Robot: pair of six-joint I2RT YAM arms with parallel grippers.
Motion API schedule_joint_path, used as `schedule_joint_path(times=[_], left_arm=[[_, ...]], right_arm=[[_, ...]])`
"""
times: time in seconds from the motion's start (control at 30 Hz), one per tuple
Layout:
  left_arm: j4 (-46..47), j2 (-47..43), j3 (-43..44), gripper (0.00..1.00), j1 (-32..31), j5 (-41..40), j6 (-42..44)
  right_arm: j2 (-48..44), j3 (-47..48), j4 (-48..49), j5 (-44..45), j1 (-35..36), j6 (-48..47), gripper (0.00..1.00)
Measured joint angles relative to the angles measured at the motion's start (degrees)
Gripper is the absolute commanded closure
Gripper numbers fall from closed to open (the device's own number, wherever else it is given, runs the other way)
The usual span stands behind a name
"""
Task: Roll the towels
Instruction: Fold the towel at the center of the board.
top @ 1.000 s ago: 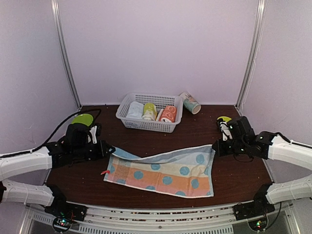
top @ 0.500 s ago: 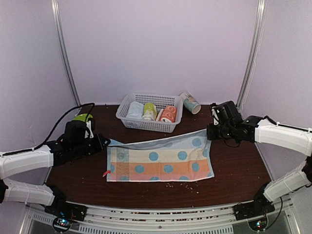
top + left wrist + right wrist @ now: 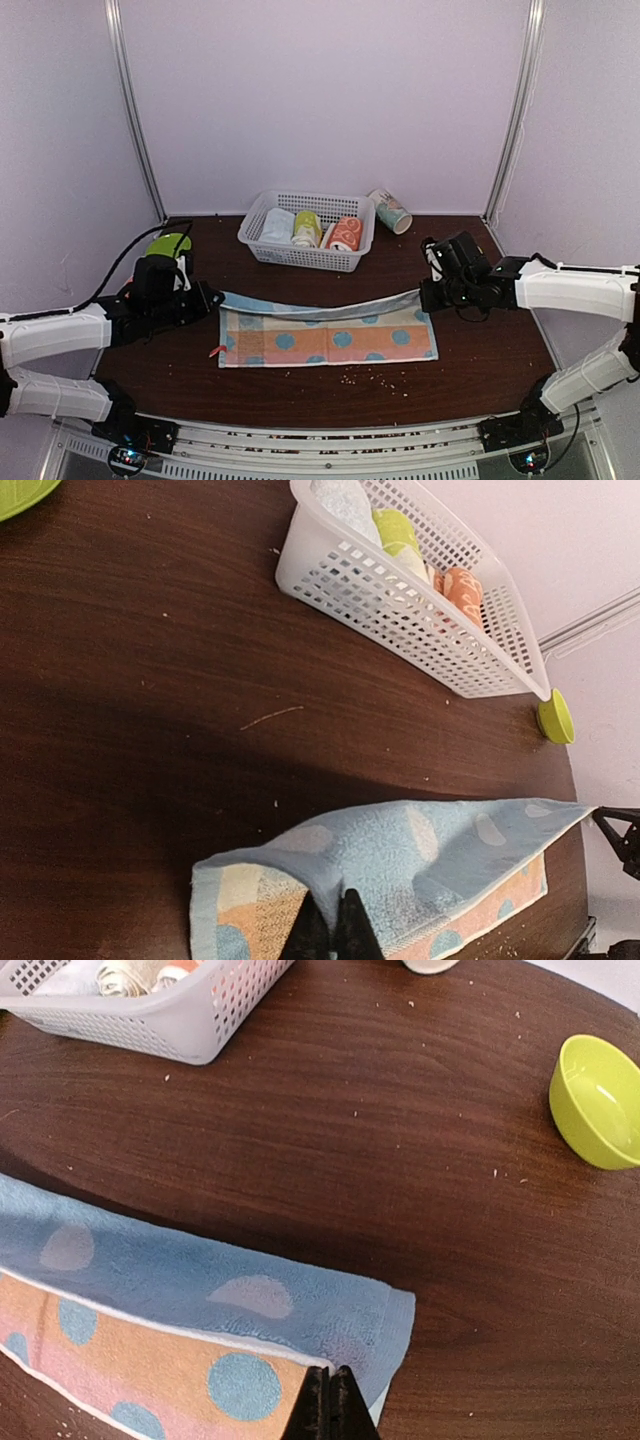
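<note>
Soft spotted towel (image 3: 330, 340), now a narrower strip.

Dark wood table (image 3: 480, 350); lilac walls (image 3: 330, 100); metal posts (image 3: 133, 110).

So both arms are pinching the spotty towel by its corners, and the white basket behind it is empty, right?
Not quite. The white basket is not empty: the top view shows rolled towels inside it. The rest holds: the left fingers and right fingers are pinching the spotty towel by its corners.
</note>
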Motion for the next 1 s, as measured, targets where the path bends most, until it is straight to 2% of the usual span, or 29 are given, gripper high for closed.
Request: schedule_joint_path(times=[0.37, 0.7, 1.0], left_arm=[[0.5, -0.7, -4.6, 1.0, 0.0, 3.0, -1.0], [1.3, -1.4, -8.3, 1.0, -0.8, 7.8, -2.0], [-1.3, -6.9, -8.7, 1.0, -2.6, 8.2, -2.3]], right_arm=[[-3.6, -7.1, 1.6, -1.7, 1.2, 3.3, 1.0], [-4.3, -8.9, 2.9, -1.6, 1.3, 6.1, 1.0], [-5.8, -10.5, 3.0, -2.6, 1.3, 7.2, 1.0]])
